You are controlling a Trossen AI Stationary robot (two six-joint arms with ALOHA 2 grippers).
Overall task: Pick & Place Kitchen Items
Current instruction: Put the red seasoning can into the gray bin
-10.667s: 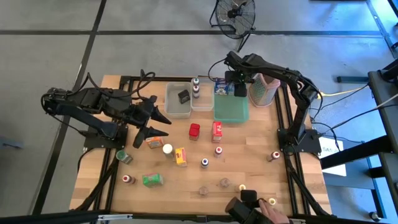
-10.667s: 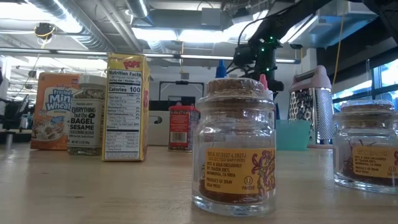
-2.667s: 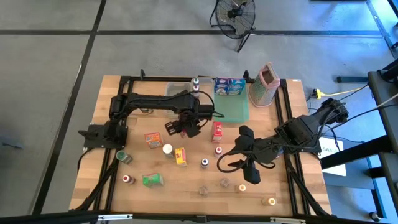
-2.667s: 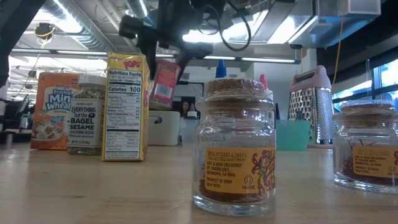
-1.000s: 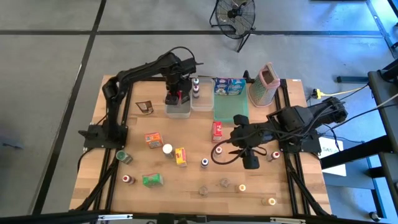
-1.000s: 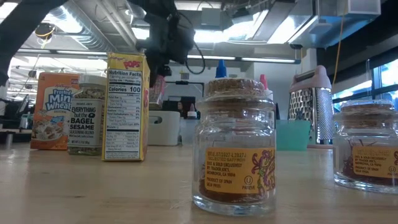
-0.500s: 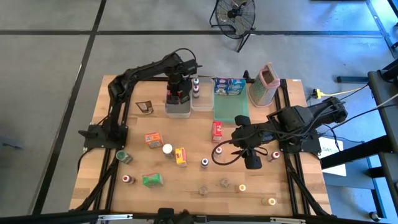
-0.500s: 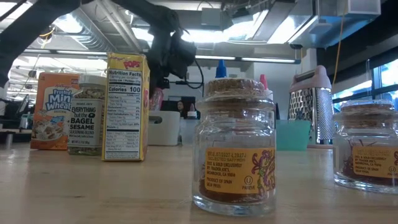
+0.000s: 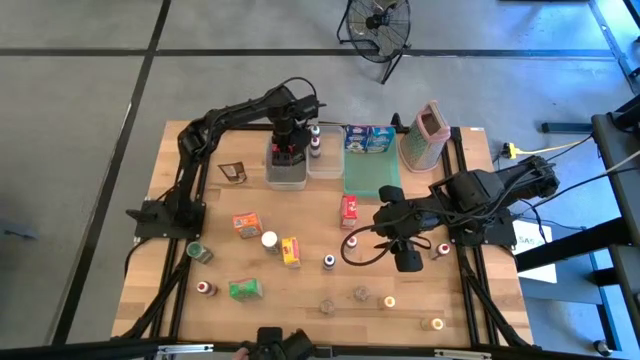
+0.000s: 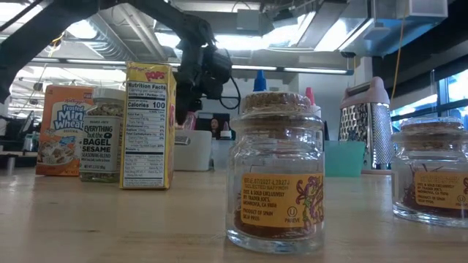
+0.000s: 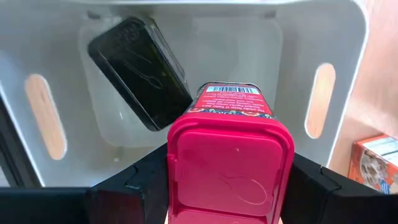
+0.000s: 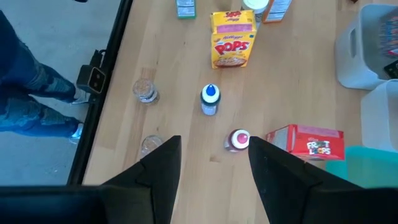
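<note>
Red tin (image 11: 229, 168) sits clamped in left gripper (image 11: 224, 186) — over clear tub (image 11: 336, 37)

Even, bright overhead light; soft short shadows. Ceiling strip lights (image 10: 183, 38) glare in low view. Near jar (image 10: 279, 175) sharp, background soft.

Non-task stock on my table (image 9: 180, 300): metal grater w/ pink top (image 9: 425, 137), back right. Flat green tray (image 9: 371, 175) beside clear tub (image 9: 286, 176). Floor fan (image 9: 379, 24) behind.
</note>
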